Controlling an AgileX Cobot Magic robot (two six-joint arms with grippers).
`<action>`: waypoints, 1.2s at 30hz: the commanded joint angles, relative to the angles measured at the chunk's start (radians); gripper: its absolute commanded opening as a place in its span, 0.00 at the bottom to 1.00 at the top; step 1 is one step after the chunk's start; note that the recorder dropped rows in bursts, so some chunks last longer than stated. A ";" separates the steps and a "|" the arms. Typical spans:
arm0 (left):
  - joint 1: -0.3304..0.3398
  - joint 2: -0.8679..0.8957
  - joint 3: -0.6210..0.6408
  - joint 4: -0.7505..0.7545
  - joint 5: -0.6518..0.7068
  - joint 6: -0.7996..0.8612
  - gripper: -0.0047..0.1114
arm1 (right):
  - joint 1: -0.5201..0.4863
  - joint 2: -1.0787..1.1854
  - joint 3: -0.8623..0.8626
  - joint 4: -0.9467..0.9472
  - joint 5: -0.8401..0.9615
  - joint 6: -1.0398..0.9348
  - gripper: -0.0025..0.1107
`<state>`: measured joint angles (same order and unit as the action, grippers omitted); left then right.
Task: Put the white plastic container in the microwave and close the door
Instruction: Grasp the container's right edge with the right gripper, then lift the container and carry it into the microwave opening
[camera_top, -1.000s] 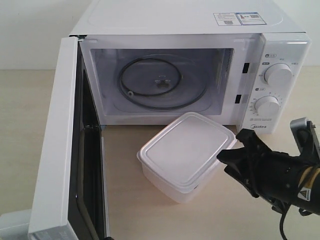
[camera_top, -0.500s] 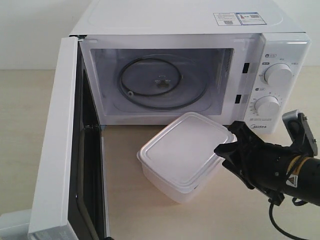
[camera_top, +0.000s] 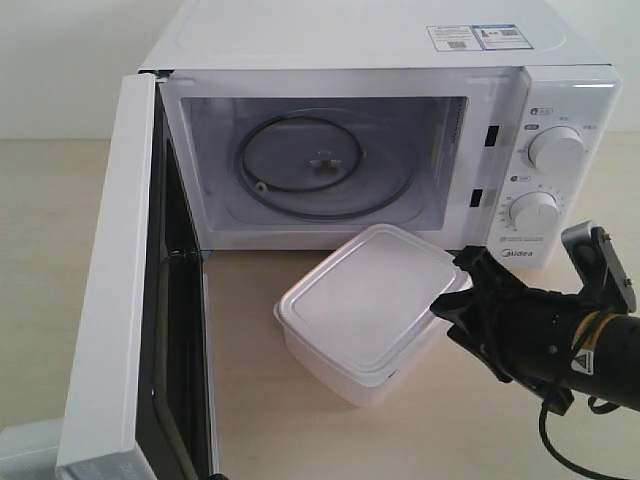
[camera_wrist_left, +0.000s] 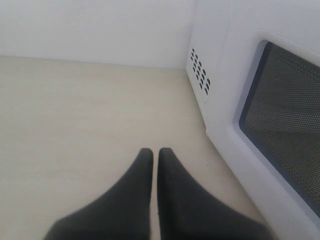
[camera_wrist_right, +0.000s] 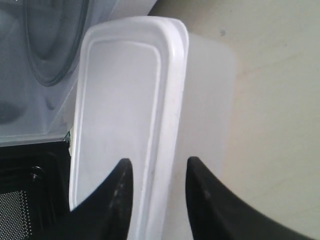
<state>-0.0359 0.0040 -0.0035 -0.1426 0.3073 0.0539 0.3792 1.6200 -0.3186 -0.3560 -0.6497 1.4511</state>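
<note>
The container (camera_top: 365, 300) lies before the microwave (camera_top: 350, 40), long axis slanting toward its cavity, with the right gripper (camera_top: 450, 285), jaws apart, straddling its dial-side lid rim.

Microwave (camera_top: 350, 40) on table (camera_top: 250, 420), door (camera_top: 110, 280) swung wide open at left, glass turntable (camera_top: 325, 165) visible inside. Lidded white container (camera_top: 365, 305) on table before opening. Right gripper (camera_top: 452, 285) at its right edge (jaws apart, tips at lid edge).
</note>
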 joint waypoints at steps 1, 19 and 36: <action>0.002 -0.004 0.003 0.005 -0.001 0.000 0.08 | 0.013 -0.003 -0.003 -0.063 0.005 0.039 0.33; 0.002 -0.004 0.003 0.005 -0.001 0.000 0.08 | 0.079 -0.003 -0.023 0.133 0.063 -0.074 0.33; 0.002 -0.004 0.003 0.005 -0.001 0.000 0.08 | 0.110 0.168 -0.026 0.135 -0.170 -0.047 0.33</action>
<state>-0.0359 0.0040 -0.0035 -0.1426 0.3073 0.0539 0.4883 1.7795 -0.3422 -0.2164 -0.8069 1.4085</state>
